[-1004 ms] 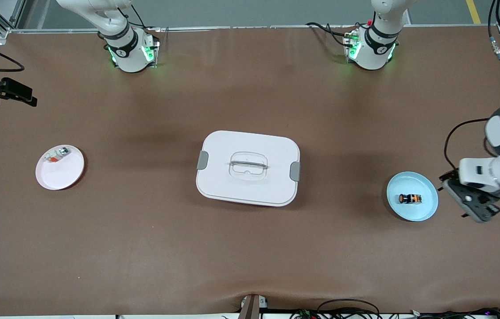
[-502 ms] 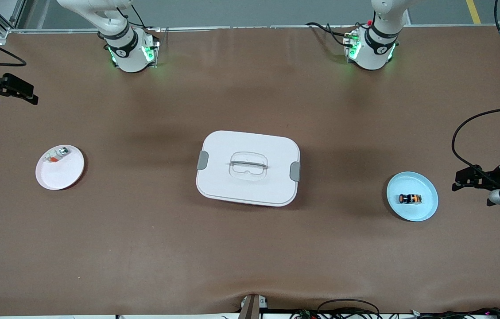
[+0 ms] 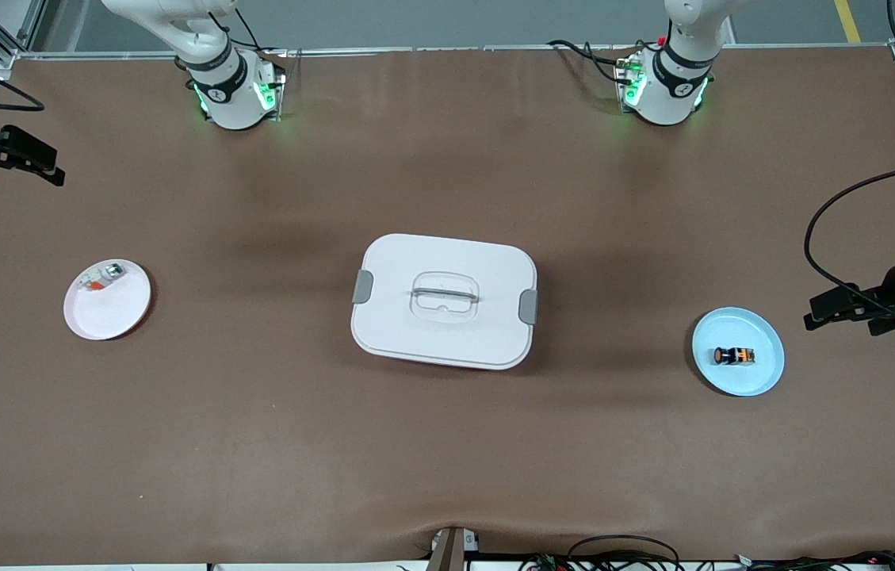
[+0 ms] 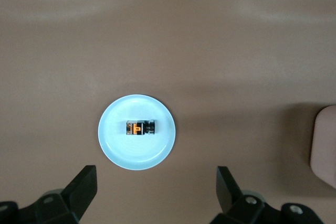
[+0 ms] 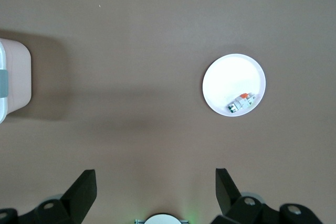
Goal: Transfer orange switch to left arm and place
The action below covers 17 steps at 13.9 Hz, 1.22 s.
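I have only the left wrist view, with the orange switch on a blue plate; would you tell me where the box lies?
Observer: The box lies mid-table, between the blue plate and a pink plate.
Operator: Is anything on the pink plate?
Observer: A small white part with a red bit; the orange switch is alone on its plate.
Operator: Where are the grippers?
Observer: The right gripper hangs open over the table's edge at the right arm's end; the left gripper hangs open beside the blue plate.
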Tool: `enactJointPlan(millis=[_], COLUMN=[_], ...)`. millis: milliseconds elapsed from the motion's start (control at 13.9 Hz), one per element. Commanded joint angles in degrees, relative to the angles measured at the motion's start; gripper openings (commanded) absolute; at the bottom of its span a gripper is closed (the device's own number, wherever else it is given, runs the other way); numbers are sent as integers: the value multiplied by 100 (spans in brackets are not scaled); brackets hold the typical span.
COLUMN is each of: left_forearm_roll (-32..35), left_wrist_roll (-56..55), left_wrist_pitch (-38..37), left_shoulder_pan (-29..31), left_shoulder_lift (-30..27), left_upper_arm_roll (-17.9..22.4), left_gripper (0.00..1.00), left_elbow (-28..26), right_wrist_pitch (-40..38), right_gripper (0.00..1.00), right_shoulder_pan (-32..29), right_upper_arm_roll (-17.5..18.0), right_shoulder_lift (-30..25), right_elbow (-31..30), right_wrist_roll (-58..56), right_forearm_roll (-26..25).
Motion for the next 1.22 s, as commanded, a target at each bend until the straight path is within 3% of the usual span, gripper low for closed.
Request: enactJointPlan(millis=[0,72,215,287,502,789,1147], left_forearm_roll=[-100,-109,-362,-564,-592,-601,-557], left_wrist_roll=[-731,-804,-761,-752,-690,-691,-655], left_wrist_pitch=[-272,-385,-692,-737,-764,-1088,-1124], left_shoulder_pan=[-149,-489,-1577,-1826,-2030,-2909,-3103], left_shoulder_lift=[-431,-598,-871,-951,-1363,-2058,-2875], left_upper_arm_roll=[-174,61,1165,1510,1776,2698,2717], left_gripper=[100,100,100,100,100,100,100], left_elbow=[-7,-42,-51,-60,-366,-965,-1808], right_wrist_pitch=[185,194,220,255,273,255,220], right_gripper=[100,100,100,100,100,100,100], right_shoulder_pan=[-40,-40,-49,-57,-93,-171,-181], right_upper_arm_roll=[27,27,27,19,10,-8,-8], right_shoulder_lift=[-224,-233,-242,-268,-277,-303,-312], right_elbow=[-215,-215,-215,-215,-215,-215,-224], right_wrist_roll=[-33,-33,-25,-16,37,90,90], right_forearm_roll=[3,12,38,73,152,196,249])
